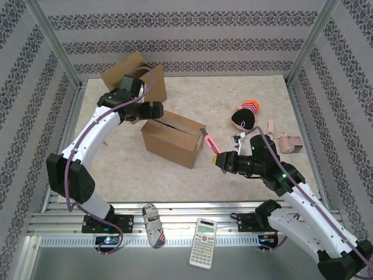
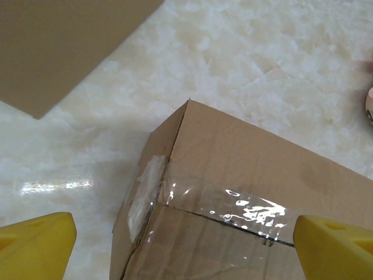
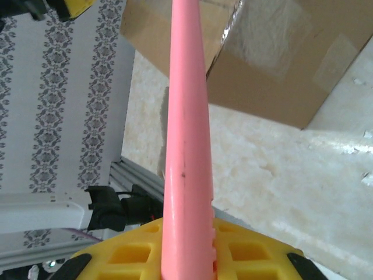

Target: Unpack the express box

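The express box (image 1: 172,137) is a brown cardboard carton in the middle of the table, its top seam covered by clear tape (image 2: 256,210). My left gripper (image 1: 152,111) hangs open just above the box's far left corner (image 2: 186,104), its yellow fingers (image 2: 36,245) spread to either side of that corner. My right gripper (image 1: 220,159) is shut on a pink box cutter (image 1: 210,143). The cutter (image 3: 186,140) points up and left toward the box's right end (image 3: 280,58), its tip close to the upper right corner.
An open cardboard box (image 1: 125,73) lies behind the left arm. Toys sit at the right: a black and orange plush (image 1: 245,115) and a small pink item (image 1: 288,143). A calculator (image 1: 203,234) and a small patterned object (image 1: 152,224) rest on the front rail.
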`<control>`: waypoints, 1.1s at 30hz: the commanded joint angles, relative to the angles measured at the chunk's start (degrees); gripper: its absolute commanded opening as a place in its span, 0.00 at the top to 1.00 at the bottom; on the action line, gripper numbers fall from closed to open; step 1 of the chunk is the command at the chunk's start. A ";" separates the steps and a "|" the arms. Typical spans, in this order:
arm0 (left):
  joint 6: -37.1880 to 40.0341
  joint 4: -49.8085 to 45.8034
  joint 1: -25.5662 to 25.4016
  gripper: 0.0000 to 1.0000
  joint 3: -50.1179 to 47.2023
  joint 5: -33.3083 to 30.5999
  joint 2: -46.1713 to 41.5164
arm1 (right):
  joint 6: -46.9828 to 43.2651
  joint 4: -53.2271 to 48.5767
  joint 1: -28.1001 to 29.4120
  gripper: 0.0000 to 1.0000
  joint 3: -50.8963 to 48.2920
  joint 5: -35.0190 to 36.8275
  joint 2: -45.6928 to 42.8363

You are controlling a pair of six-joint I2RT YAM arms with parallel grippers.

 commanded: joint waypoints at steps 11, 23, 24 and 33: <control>2.19 15.36 0.88 0.04 -7.50 3.65 1.61 | 4.94 6.00 -1.86 1.00 -6.61 -3.38 -4.77; 1.76 26.65 0.99 0.06 -16.31 5.83 -0.90 | 5.42 7.36 -1.86 1.00 -8.23 -2.43 -5.38; 1.51 27.62 0.96 0.07 -17.34 5.85 -1.33 | 5.20 6.91 -1.85 1.00 -8.15 -2.18 -5.32; -0.40 32.69 0.88 0.07 -26.27 4.77 -4.39 | 6.97 5.19 -1.27 1.00 -8.75 0.42 -5.33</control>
